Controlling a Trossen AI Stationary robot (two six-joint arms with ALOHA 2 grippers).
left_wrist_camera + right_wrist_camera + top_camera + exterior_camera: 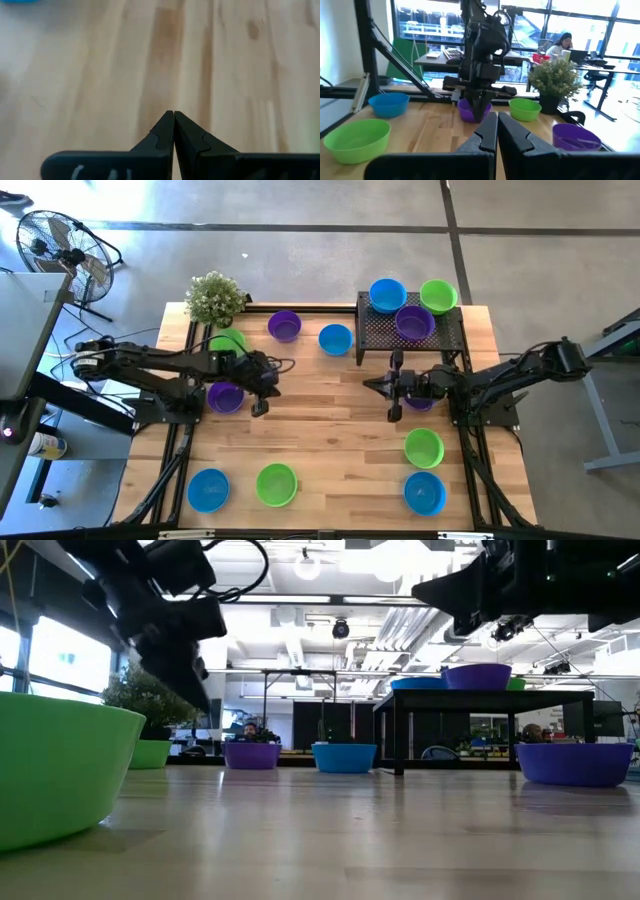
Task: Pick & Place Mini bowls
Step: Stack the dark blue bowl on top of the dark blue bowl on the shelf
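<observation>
We see both arms reaching in over the wooden surface [330, 430] toward its middle, each with its fingers pressed together and nothing between them. The left gripper [262, 408] hangs above bare wood just beside a purple bowl [226, 396], with a lime green bowl [228, 340] a little farther back, next to the potted plant [214, 297]. In the left wrist view its two dark fingertips [173, 116] meet over plain planks. The right gripper [394, 385] sits near the centre, in front of the black mesh stand [385, 330], and its wrist view shows its fingers [490, 131] closed, pointing across at the left arm.

The mini bowls are scattered — three on the stand: a blue bowl [387, 294], a green bowl [438, 295] and a purple bowl [414, 322]. Beside the stand, on the surface, lie another blue bowl [335, 338] and a purple one [284, 325]. A further purple bowl [420, 400] is mostly hidden under the right arm. Along the near edge we count a blue bowl [208, 488] and a green bowl [276, 484] on the left side, and on the right a blue bowl with a green bowl just behind it.
</observation>
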